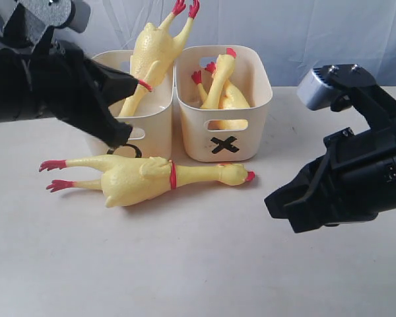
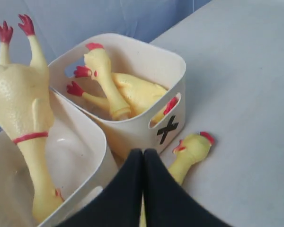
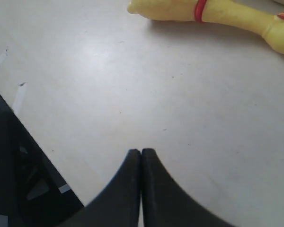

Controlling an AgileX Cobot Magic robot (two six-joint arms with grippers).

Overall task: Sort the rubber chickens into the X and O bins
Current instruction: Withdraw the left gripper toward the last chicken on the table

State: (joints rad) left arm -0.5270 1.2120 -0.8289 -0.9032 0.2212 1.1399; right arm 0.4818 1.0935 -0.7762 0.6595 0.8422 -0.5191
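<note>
**Jaws pressed together and empty; last chicken flat in front of the X bin**

Pinched together on both arms, gripping nothing. At the tip of the left arm [image 1: 53, 86], left jaws hanging over the front wall of the O bin [image 1: 155, 129], next door to the X bin [image 1: 251, 132] and well above the loose chicken [image 1: 142, 177]. On the right arm [image 1: 356, 175], right jaws high over bare counter [image 1: 198, 264], well apart from the X bin on the side away from the O bin, nose toward the chicken's head end.

Loose chicken flat on the counter just in front of the X bin. Long axis along the bins' front walls, head below the X mark [image 1: 224, 145], red feet out past the O bin. Left arm plainly nearer, over the body. Needs spreading first, then probably a grip across the body near the red neck band [image 1: 173, 175], crosswise to that axis.

Pale yellow, pebbled skin, red comb, beak and feet. Large build, much like the head-down chicken [image 1: 152, 56] in the O bin, bigger than the two smaller chickens [image 1: 221, 92] in the X bin. Likely bound for the O bin, then. O mark mostly hidden behind the left arm.
</note>
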